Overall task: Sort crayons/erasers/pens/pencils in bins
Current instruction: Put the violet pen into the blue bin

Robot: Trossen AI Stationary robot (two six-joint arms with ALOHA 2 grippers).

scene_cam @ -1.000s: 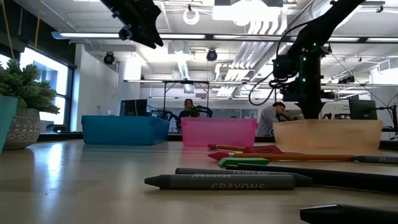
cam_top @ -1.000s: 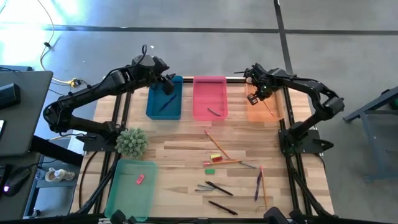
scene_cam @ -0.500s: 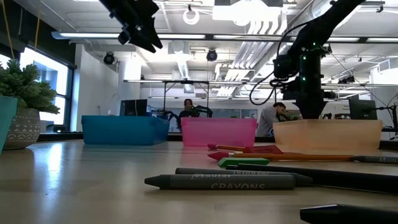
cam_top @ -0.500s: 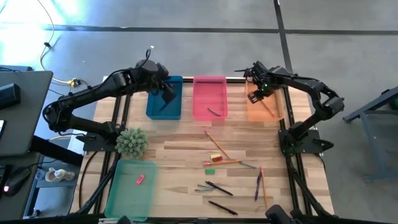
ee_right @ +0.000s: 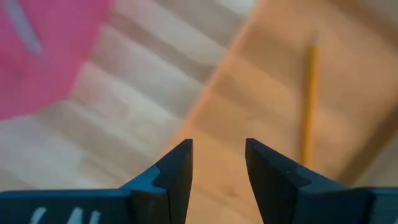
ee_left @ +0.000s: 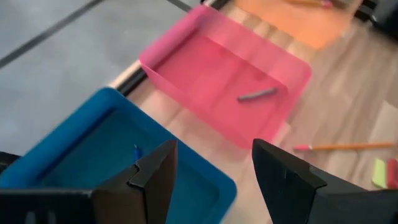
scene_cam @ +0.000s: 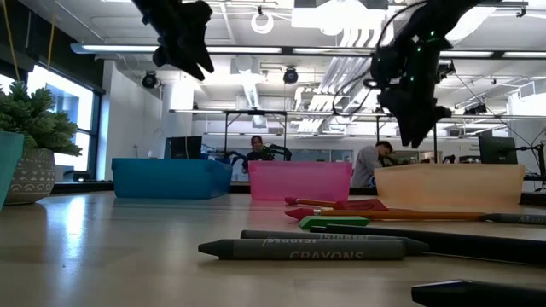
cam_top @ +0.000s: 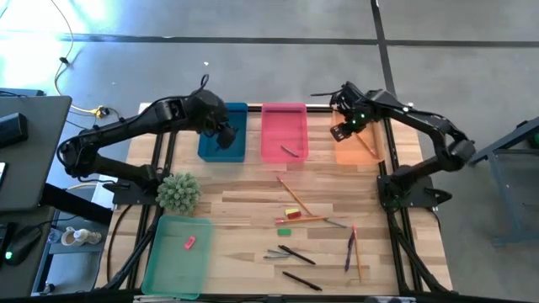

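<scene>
**Both arms over the bins, nothing held**

Left gripper (cam_top: 226,133) hangs over the blue bin (cam_top: 221,150), fingers spread, empty. Pink bin (cam_top: 271,143) holds one grey crayon (cam_top: 291,151). Right gripper (cam_top: 337,132) sits at the orange bin (cam_top: 370,153) edge, fingers apart; a pencil (cam_top: 364,145) lies inside. Loose pens, pencils, erasers remain mid-table. Next pick, I'd say: lift clear of the bin wall first, then straddle one stick across its width.
</scene>
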